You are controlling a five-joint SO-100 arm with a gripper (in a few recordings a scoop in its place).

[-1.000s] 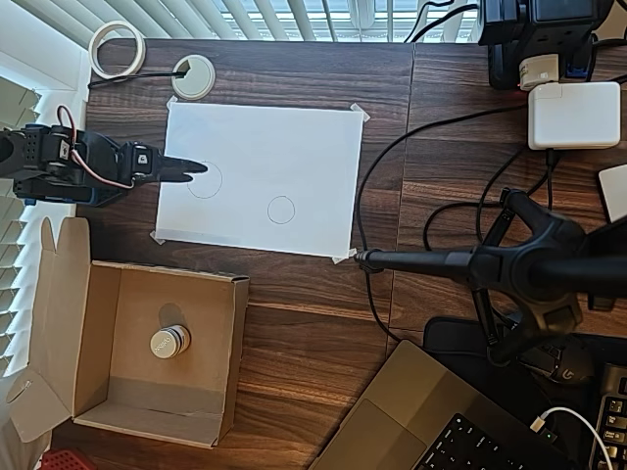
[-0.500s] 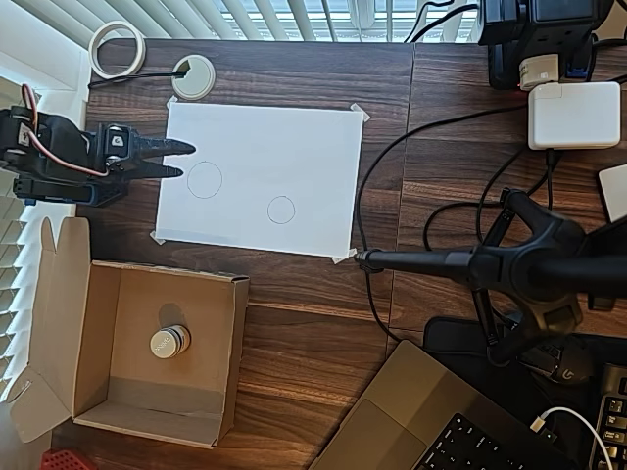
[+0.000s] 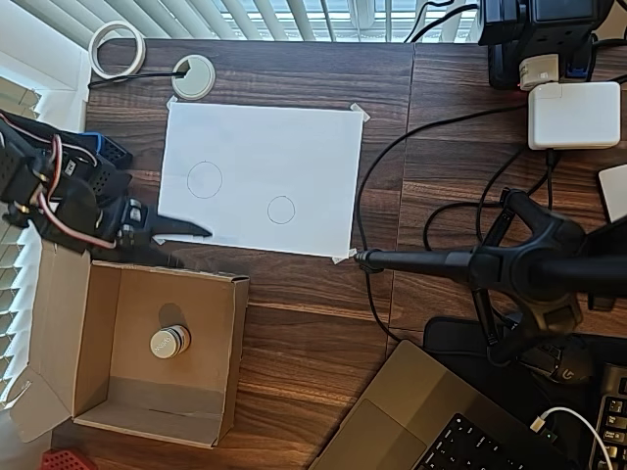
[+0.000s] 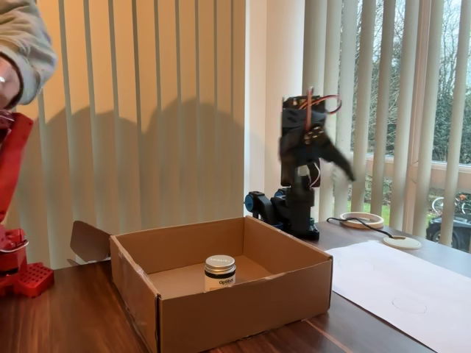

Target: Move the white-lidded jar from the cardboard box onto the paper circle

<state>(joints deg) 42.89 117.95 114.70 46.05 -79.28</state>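
Note:
The white-lidded jar (image 3: 168, 342) (image 4: 219, 271) stands upright inside the cardboard box (image 3: 147, 397) (image 4: 243, 309), left of the floor's middle in the overhead view. The paper circle (image 3: 281, 210) (image 4: 408, 303) is the smaller pencil outline on the white sheet (image 3: 265, 137), and nothing rests on it. My black gripper (image 3: 203, 232) (image 4: 347, 175) is raised well above the table, over the sheet's lower left corner just beyond the box's far wall. It is open, with a wide gap between its fingers in the overhead view. Nothing is held.
A larger pencil circle (image 3: 204, 179) lies left of the smaller one. A tape roll (image 3: 117, 49) and white grommet (image 3: 193, 76) sit at the back left. A black camera stand (image 3: 470, 264), cables, a white adapter (image 3: 573, 115) and a laptop (image 3: 441, 421) crowd the right side.
The arm has swung from beside the larger circle toward the box; the gripper now hangs over the sheet's lower left corner. The jar has not moved.

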